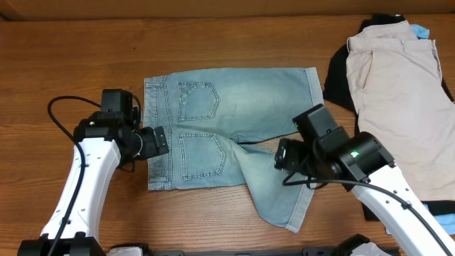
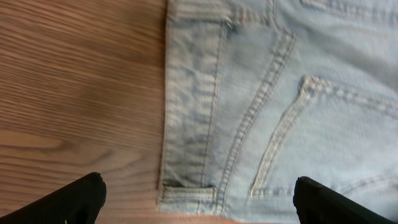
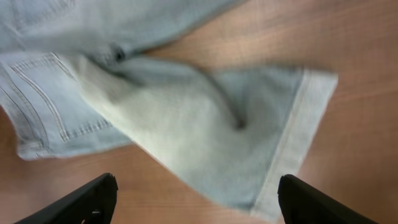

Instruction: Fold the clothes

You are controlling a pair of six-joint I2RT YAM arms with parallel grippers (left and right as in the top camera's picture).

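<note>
No readable text, labels, brands, numbers or signs anywhere. Nothing legible in any of the three views.

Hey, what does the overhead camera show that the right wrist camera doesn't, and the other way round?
Only overhead: both arms, the left pincer at the waistband of the denim shorts, plus the beige shorts and black garment on the right of the table. Only right wrist: a close look at the skewed leg's cuffed hem and a crease in that leg, with the right pincer open above it, gripping nothing. Both: the denim shorts, a stitched back pocket and the wooden table.
</note>
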